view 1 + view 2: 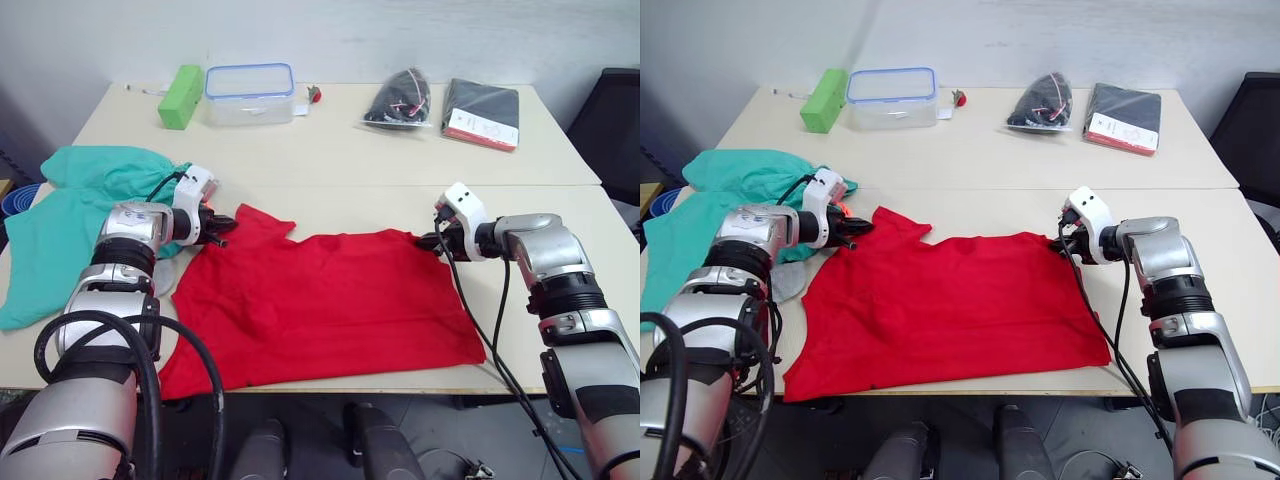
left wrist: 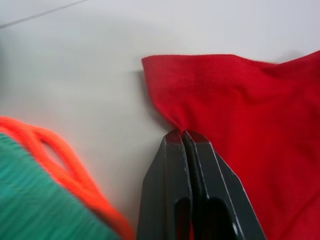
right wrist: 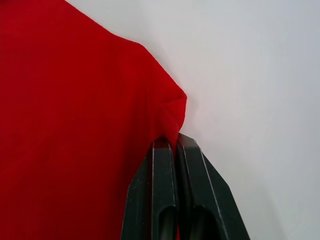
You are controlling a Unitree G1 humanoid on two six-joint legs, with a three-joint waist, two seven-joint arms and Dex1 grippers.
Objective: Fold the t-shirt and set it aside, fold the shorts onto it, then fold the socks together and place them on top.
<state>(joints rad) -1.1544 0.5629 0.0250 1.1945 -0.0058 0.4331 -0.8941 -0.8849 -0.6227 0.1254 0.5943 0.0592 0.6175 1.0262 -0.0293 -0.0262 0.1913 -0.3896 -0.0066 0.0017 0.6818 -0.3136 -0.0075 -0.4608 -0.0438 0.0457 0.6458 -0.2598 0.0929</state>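
A red t-shirt (image 1: 320, 300) lies spread flat across the near half of a pale table (image 1: 330, 150), its near hem reaching the table's front edge; the left gripper (image 2: 182, 134) has its two black fingers pressed together on a pinch of cloth at the shirt's far left corner, and the right gripper (image 3: 171, 142) is likewise clamped tight on the far right corner; no print or collar band can be made out on the shirt. Teal shorts (image 1: 70, 215) sit bunched at the left edge, partly behind the left arm, an orange drawstring (image 2: 60, 170) looping out just beside the left gripper. Along the far side stand a green block (image 1: 180, 96), a clear lidded box (image 1: 249, 93) with a blue rim, a bag of dark items (image 1: 400, 100) and a black packet (image 1: 482, 112) whose white label carries writing too small to read; a small red object beside the box is too small to identify.
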